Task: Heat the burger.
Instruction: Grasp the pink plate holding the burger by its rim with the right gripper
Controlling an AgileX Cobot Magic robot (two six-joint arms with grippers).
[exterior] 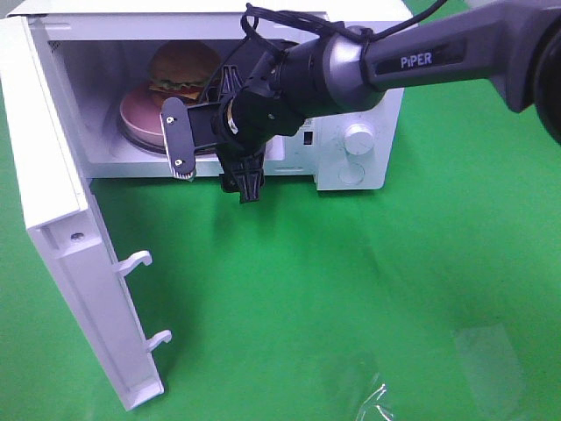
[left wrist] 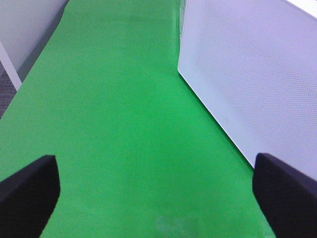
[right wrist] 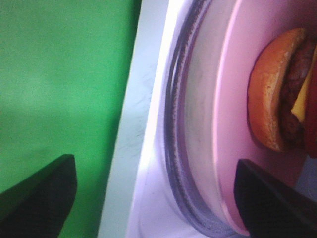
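1. Burger (exterior: 182,72) sits on a pink plate (exterior: 138,118) inside the white microwave (exterior: 368,96), door (exterior: 61,254) swung wide.
2. Right gripper (exterior: 215,145) hangs at the oven mouth, jaws spread, holding nothing.
3. Left gripper (left wrist: 158,191), jaws apart, hovers over green cloth (left wrist: 114,124) beside the door.

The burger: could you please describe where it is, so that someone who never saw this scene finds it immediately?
Find the white microwave on the green table, its door swung open. Inside, on the glass turntable, lies a pink plate, and the burger sits on that plate. It is the only food there: glossy brown bun, red tomato, yellow cheese.
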